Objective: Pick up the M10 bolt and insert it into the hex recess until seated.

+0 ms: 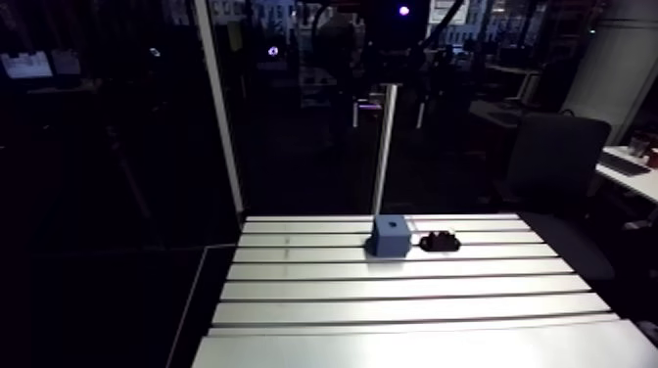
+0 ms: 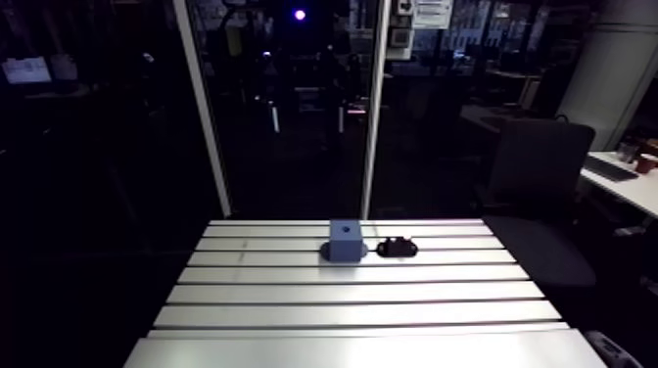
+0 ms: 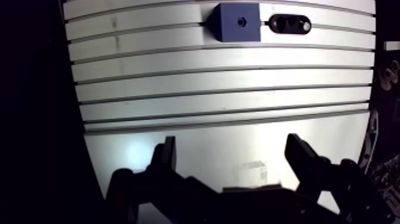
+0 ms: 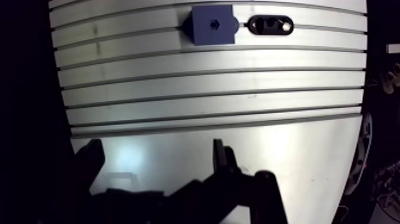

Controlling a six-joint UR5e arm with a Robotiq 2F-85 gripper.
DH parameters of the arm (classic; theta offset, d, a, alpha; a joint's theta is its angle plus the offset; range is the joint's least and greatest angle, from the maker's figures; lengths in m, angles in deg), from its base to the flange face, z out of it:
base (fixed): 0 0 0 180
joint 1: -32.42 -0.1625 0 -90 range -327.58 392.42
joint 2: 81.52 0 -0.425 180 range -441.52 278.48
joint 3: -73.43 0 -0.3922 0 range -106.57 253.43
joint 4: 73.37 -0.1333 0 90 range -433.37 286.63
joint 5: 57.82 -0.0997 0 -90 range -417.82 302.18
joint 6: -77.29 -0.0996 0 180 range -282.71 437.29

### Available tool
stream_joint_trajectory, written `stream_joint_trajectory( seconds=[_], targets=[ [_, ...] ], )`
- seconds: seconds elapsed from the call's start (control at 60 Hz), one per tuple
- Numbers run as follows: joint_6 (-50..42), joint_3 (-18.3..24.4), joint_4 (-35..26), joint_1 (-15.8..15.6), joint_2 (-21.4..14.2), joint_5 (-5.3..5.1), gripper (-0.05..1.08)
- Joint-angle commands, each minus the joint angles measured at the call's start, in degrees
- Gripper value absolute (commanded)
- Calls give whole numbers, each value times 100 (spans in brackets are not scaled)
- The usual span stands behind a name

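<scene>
- Two fingers of the gripper [image 3: 232,146] spread wide, clasping nothing.
- Well ahead of the jaws, across the slotted table [image 3: 208,83]: blue block [image 3: 238,22], hex recess [image 3: 241,21] on top empty.
- Just beside it, right of centre in the arm view: dark oval holder [image 3: 290,24], long axis along the slots; M10 bolt [image 3: 305,25] likely inside, unconfirmed.

Slotted aluminium table [image 1: 392,313], blue block [image 1: 391,236], black oval piece [image 1: 440,241] just beside it
</scene>
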State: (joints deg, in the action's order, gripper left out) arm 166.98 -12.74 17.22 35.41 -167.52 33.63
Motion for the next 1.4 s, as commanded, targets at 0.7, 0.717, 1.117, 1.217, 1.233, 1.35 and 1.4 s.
stream_joint_trajectory(
  seconds=[0.7,0.717,1.117,1.217,1.233,1.35,1.4],
  targets=[
    [141,-343,59,149,114,97,0],
    [141,-351,90,149,114,97,0],
    [542,-579,607,237,62,97,0],
    [627,-655,680,246,45,98,0],
    [655,-681,714,254,44,97,0],
    [750,-785,884,288,28,97,0],
    [821,-856,1024,305,-29,88,0]
  ],
)
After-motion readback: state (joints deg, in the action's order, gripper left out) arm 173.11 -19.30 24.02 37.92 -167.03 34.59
